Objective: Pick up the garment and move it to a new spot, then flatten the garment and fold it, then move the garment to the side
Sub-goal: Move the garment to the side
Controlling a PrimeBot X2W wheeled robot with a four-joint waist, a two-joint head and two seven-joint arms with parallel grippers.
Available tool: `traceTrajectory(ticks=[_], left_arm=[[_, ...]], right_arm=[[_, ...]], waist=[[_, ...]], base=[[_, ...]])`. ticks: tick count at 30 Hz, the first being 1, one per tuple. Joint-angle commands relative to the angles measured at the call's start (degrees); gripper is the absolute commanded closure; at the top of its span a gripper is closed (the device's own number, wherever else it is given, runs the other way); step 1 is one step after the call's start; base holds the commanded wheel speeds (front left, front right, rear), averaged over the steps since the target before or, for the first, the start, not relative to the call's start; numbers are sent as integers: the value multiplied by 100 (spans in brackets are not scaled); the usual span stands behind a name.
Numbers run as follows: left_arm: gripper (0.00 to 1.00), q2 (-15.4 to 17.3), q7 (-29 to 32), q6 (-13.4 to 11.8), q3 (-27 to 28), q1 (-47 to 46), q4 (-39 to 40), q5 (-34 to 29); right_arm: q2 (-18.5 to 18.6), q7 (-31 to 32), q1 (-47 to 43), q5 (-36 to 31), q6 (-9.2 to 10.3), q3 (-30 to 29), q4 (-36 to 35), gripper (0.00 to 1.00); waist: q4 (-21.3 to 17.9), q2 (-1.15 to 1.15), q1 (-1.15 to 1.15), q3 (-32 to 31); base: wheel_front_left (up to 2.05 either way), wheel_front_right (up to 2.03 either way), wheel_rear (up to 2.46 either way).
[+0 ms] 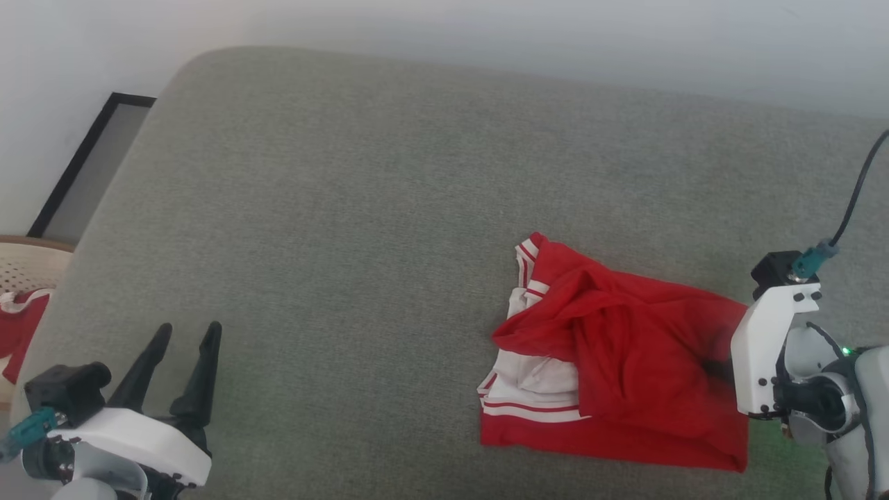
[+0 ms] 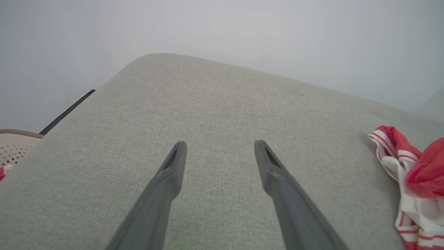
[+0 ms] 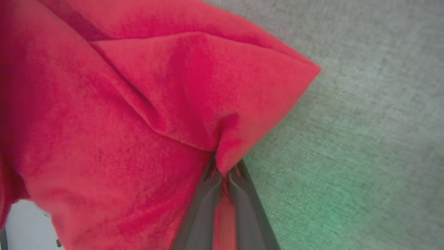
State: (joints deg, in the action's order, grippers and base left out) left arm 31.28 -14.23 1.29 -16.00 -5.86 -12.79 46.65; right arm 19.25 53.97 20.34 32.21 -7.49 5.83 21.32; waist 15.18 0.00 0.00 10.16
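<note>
The garment (image 1: pixel 625 361) lies crumpled on the right part of the grey cushion (image 1: pixel 347 208). Its red body is heaped over a white sleeve, with striped trim showing at its left side. I judge it to be light, thin and limp. It should not slip from a pinch, but it will sag and bunch below whatever point I hold, and a pinch may take more than one layer.

My right claw (image 3: pixel 224 170) has its fingers pressed together on a small ridge of red cloth near a pointed corner of the garment (image 3: pixel 138 104). The fabric puckers up from the tips. One pinch like this should do for carrying it to a new spot. For flattening, I think two holds set apart along a hem or at the shoulders would serve better, since the cloth has no stiffness of its own.

My left claw (image 1: pixel 189 330) is spread wide with nothing in it, over bare cushion well apart from the garment. A pale perforated basket (image 1: pixel 21 271) stands beyond the cushion's left edge.
</note>
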Motion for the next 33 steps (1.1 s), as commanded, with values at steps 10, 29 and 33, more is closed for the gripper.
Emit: traceTrajectory(ticks=[10,29,33], left_arm=[[0,-1,-49,139,-20,-418,-78,-131],[0,-136,-56,346,-343,-1272,23,-492],[0,-177,-21,402,-474,-1544,32,-583]], right_arm=[[301,169,289,-178,3,-196,-539,100],[1245,-100,1292,-746,3,-829,-912,100],[1456,-341,1534,-915,3,-930,-822,100]], waist=[[-411,0,0,165],[-1724,0,0,678],[-1956,0,0,856]], base=[[0,0,0],[0,0,0],[0,0,0]])
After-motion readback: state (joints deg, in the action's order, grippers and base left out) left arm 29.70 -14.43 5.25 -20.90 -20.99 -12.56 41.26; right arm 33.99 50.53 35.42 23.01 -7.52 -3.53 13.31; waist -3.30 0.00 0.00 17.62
